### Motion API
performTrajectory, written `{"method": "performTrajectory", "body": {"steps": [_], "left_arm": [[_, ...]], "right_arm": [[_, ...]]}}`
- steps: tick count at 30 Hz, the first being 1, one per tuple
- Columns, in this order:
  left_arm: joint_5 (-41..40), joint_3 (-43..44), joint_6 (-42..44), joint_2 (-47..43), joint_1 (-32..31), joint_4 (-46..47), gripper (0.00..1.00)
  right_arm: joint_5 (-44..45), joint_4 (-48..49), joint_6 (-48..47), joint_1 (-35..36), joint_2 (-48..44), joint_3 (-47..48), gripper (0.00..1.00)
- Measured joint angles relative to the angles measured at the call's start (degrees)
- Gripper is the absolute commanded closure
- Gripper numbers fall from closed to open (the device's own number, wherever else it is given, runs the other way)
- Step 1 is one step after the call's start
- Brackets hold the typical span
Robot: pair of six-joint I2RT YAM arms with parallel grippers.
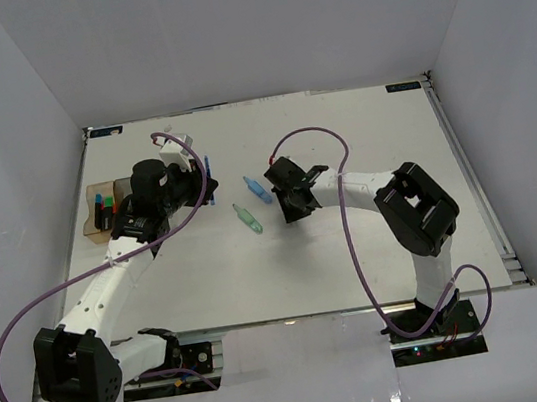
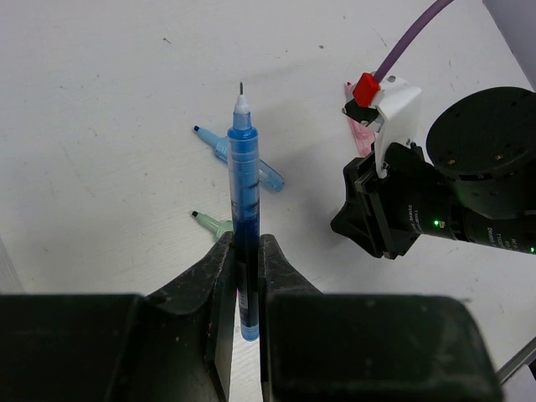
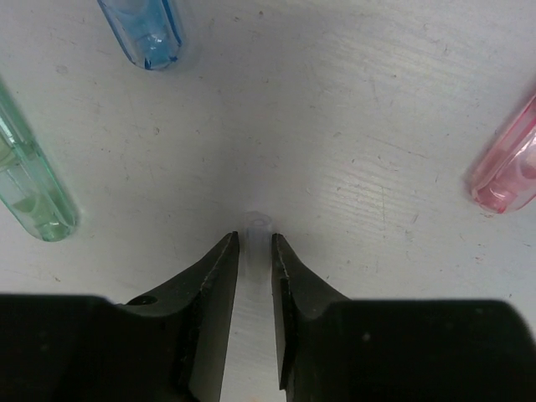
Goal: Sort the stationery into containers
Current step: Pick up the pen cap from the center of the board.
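containers (image 1: 95, 219): mostly behind left arm (image 1: 109, 280) | green piece (image 2: 209, 224): rear behind left gripper (image 2: 245, 241) | pink piece (image 3: 507, 172): cropped

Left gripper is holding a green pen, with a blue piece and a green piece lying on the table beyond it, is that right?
Not quite: the pen in the left gripper is blue, not green, as the left wrist view shows. The rest holds.
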Motion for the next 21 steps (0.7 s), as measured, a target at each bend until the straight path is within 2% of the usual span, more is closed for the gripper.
{"method": "performTrajectory", "body": {"steps": [9,13,17,21], "left_arm": [[0.0,0.0,0.0,0.0,0.0,0.0,0.95],[0.7,0.0,0.2,0.0,0.0,0.0,0.95],[3.3,-0.3,0.7,-0.3,0.0,0.5,0.97],[7.8,-1.8,1.5,-2.0,0.0,2.3,0.99]], "right_arm": [[0.4,0.3,-0.8,0.5,0.0,0.0,0.9],[0.4,0.9,-2.4,1.2,-1.2,-0.2,0.92],[-0.2,3.2,-5.4,1.8,-7.1,-1.5,0.92],[-2.2,9.2,-10.1,1.9,-18.3,-3.3,0.92]]}}
